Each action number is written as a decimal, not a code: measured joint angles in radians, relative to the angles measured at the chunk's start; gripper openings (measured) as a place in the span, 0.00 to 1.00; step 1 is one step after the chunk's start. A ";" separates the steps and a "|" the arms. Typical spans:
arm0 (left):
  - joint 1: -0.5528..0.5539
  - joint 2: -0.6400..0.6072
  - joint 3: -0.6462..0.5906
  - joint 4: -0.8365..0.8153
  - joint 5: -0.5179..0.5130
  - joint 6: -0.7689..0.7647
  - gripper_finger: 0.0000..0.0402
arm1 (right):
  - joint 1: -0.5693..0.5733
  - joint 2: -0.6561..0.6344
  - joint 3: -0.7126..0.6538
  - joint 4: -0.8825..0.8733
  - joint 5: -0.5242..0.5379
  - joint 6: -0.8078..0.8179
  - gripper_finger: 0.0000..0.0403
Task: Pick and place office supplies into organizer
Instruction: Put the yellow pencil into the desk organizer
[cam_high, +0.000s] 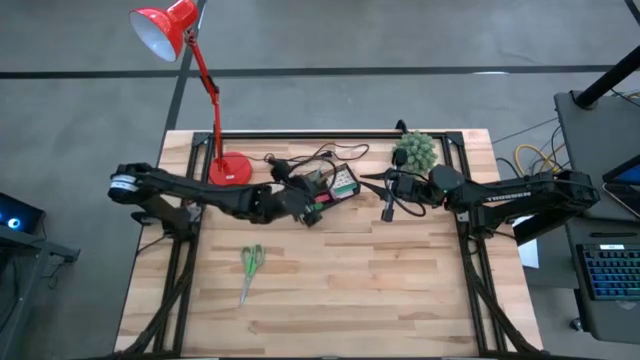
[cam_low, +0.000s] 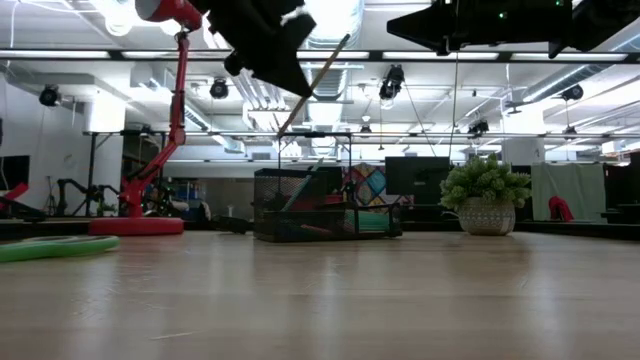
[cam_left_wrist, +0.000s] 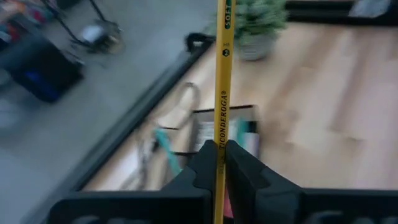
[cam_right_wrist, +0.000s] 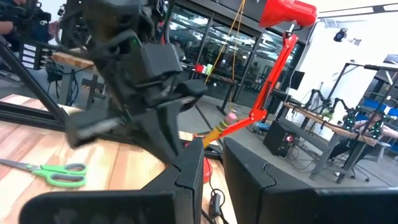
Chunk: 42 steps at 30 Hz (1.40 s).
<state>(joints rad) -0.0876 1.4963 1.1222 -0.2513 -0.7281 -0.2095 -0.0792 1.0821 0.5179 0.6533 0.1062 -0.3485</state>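
1. While the left gripper (cam_left_wrist: 217, 158) pinches the yellow pencil (cam_left_wrist: 222, 87) above the organizer (cam_high: 335, 183), that item is not yet dropped in.
2. Several supplies already sit inside.
3. Green-handled scissors (cam_high: 250, 265) remain on the table (cam_high: 380, 290).
4. Right gripper (cam_right_wrist: 213, 165) hovers near the plant (cam_high: 416, 151), fingers apart, empty.

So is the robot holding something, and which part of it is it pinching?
Yes, the left claw pinches the yellow pencil on its lower shaft, below the printed lettering. The right claw is open and holds nothing.

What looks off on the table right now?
Nothing damaged or spilled. The green-handled scissors lie alone, far from the organizer. The left pincer holds the yellow pencil above it; the right pincer waits nearby.
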 joint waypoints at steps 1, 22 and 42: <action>0.010 0.000 -0.013 0.025 -0.018 0.032 0.00 | 0.000 0.000 0.000 0.000 0.000 0.000 0.13; 0.159 0.001 -0.346 0.618 0.001 0.172 0.00 | 0.000 0.000 0.000 -0.010 0.000 -0.004 0.13; 0.182 0.007 -0.415 0.609 0.044 0.003 0.02 | 0.000 0.000 0.000 -0.010 0.000 -0.004 0.13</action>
<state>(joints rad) 0.0941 1.5034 0.7071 0.3573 -0.6845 -0.2062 -0.0792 1.0821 0.5179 0.6430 0.1066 -0.3523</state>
